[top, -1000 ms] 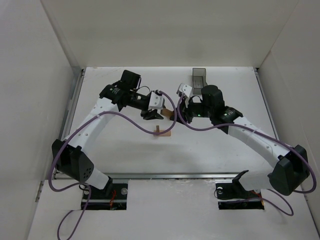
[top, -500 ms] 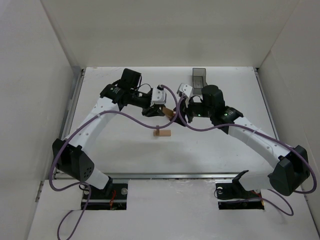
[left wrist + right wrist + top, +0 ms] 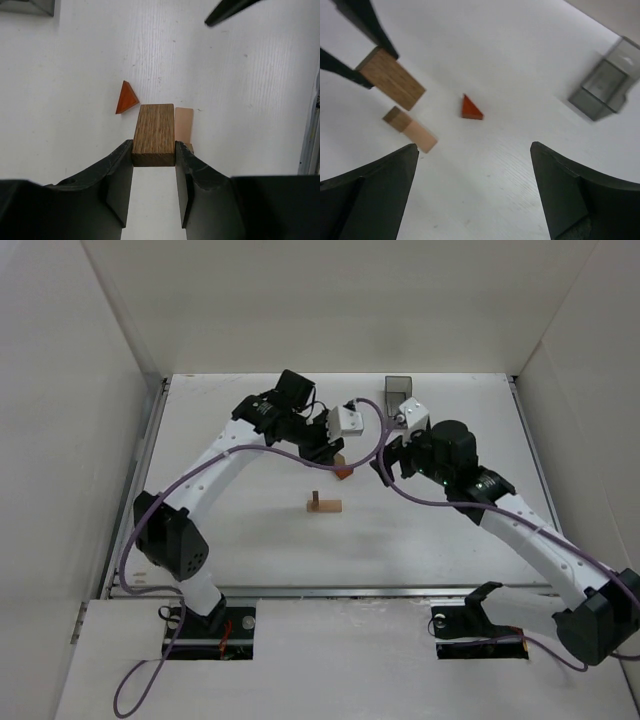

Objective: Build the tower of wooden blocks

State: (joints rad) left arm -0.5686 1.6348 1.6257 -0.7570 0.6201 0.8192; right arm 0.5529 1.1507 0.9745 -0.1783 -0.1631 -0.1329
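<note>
My left gripper [image 3: 154, 150] is shut on a brown wood block [image 3: 154, 134], held above the table; the block also shows in the right wrist view [image 3: 392, 85]. Just below and beside it, an orange triangular piece [image 3: 126, 98] lies on the table [image 3: 343, 472]. A pale flat block [image 3: 324, 507] with a small brown block [image 3: 396, 119] standing on one end rests nearer the arms. My right gripper [image 3: 474, 147] stands wide open and holds nothing, to the right of the left gripper [image 3: 328, 448] and apart from every block.
A translucent dark grey bin [image 3: 400, 392] stands at the back of the white table [image 3: 250, 530], beyond the right gripper [image 3: 388, 458]. White walls close in the table on the left, right and back.
The right gripper opened, let go of the brown block and drew back to the right. The left gripper shut on that block and moved down a little with it.
</note>
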